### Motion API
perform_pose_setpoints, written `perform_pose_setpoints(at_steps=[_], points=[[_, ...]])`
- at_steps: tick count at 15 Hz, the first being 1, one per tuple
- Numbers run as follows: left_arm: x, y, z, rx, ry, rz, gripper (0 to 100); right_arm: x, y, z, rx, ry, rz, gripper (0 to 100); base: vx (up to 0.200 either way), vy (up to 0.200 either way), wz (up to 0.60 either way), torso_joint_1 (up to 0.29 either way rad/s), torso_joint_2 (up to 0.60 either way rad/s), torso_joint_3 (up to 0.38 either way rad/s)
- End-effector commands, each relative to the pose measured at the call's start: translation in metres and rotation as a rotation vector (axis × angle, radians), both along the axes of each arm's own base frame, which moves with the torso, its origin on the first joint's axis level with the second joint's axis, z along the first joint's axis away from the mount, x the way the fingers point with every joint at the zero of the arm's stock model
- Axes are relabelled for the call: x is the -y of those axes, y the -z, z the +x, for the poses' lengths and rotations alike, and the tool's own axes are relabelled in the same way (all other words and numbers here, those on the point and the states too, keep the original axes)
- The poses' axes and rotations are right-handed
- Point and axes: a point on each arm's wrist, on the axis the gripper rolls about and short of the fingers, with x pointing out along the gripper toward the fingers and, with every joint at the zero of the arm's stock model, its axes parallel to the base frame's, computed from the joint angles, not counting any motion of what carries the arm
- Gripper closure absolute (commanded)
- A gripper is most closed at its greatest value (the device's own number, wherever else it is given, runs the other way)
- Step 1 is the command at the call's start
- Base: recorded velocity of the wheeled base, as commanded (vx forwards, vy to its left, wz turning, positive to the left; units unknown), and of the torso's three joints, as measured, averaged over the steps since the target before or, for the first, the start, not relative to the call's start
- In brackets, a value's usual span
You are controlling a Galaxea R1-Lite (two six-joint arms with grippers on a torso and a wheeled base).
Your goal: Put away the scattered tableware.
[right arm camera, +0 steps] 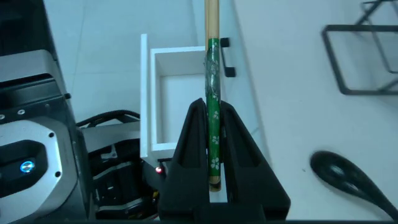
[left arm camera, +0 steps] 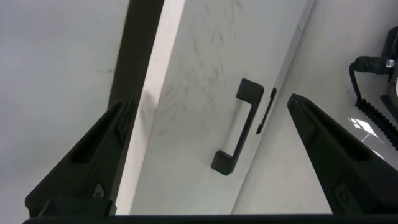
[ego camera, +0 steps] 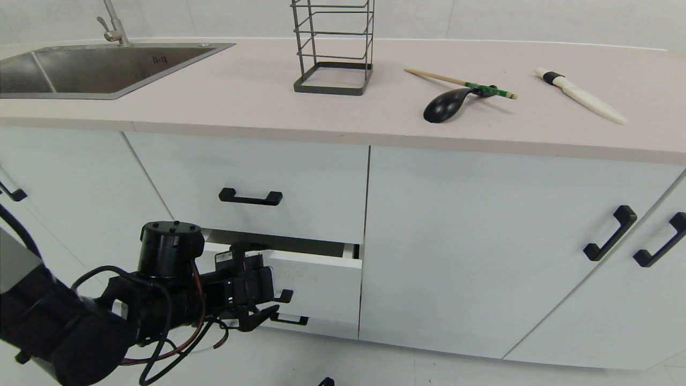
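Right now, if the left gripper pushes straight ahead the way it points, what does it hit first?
Most likely the black handle of the lower drawer, which sits ahead between the open fingers of the left gripper. Depth is unclear; slightly off line, it would touch the drawer's front instead.

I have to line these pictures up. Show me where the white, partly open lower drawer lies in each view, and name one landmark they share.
Head view: white, partly open lower drawer, low and left of centre, before the open left pincer.
Left wrist view: its front, straight ahead between that pincer's fingers.
Right wrist view: seen from above, beyond the green-banded wooden chopstick in the right pincer.
Shared landmark: the drawer's black bar handle.
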Motion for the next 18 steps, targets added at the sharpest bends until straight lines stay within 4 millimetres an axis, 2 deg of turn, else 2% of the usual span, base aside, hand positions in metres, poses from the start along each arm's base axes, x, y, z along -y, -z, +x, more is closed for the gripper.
perform_pose_setpoints(at_steps=[1,8,12,15,16,18], points=[[0.002,0.007,0.007,-0.01,-0.003,0.003,0,0.0,0.0,0.0,-0.001,0.0,0.0,100,0.0,0.0,0.0,0.0,0.0,0.0],[0.01,0.015,0.023,-0.012,0.004,0.005,0,0.0,0.0,0.0,-0.001,0.0,0.0,100,0.0,0.0,0.0,0.0,0.0,0.0],[0.01,0.024,0.022,-0.041,0.009,0.02,0,0.0,0.0,0.0,-0.001,0.0,0.0,100,0.0,0.0,0.0,0.0,0.0,0.0],[0.008,0.023,0.011,-0.057,0.029,0.019,0,0.0,0.0,0.0,-0.001,0.0,-0.001,100,0.0,0.0,0.0,0.0,0.0,0.0],[0.001,0.017,-0.012,-0.064,0.042,0.019,0,0.0,0.0,0.0,-0.001,0.0,-0.001,100,0.0,0.0,0.0,0.0,0.0,0.0],[-0.009,0.008,-0.046,-0.065,0.055,0.018,0,0.0,0.0,0.0,-0.001,0.0,0.0,100,0.0,0.0,0.0,0.0,0.0,0.0]])
